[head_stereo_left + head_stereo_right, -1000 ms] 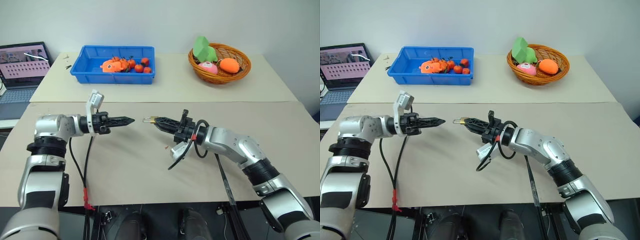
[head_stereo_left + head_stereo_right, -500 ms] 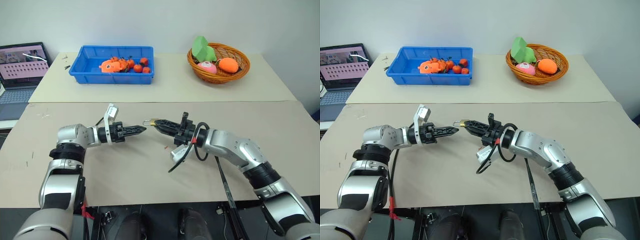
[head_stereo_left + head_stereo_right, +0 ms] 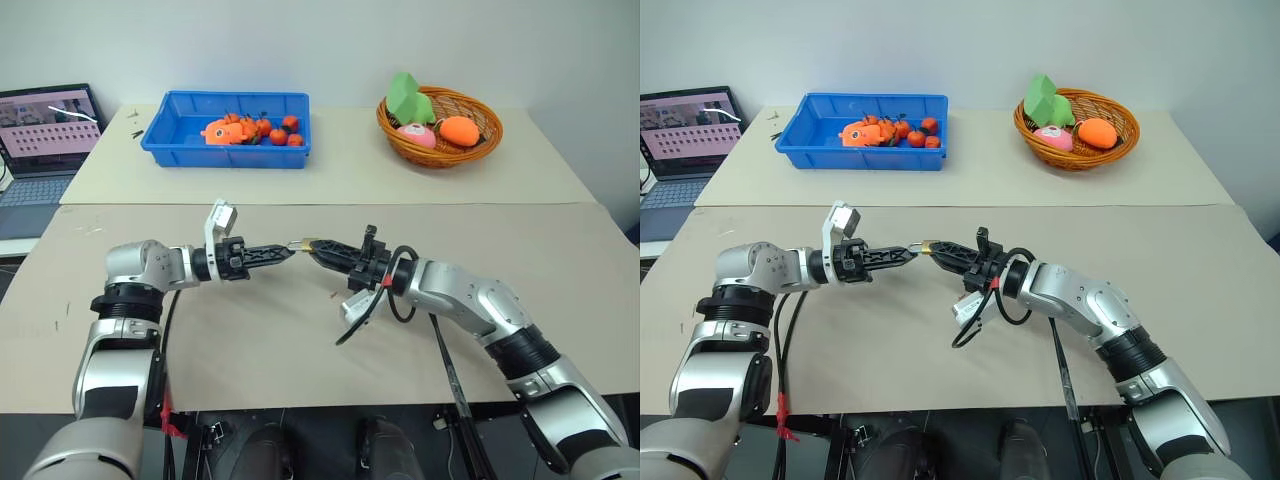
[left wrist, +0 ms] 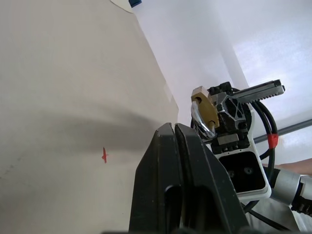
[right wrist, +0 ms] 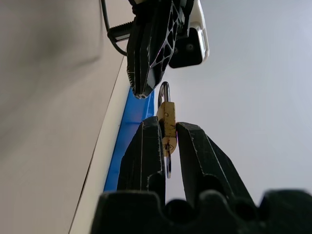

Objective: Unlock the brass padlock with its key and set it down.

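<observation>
The left gripper (image 3: 287, 250), fingers together, has closed in on the brass padlock (image 3: 301, 242); the right gripper (image 5: 168, 132) stays clamped on it. The right wrist view shows a ring (image 5: 167, 165) hanging below the lock body.

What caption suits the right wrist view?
Right gripper clamps the brass padlock, shackle toward the shut left gripper.

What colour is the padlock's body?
Brass-gold, with a silvery shackle; the brass padlock shows best in the right wrist view, held in the right tool.
</observation>
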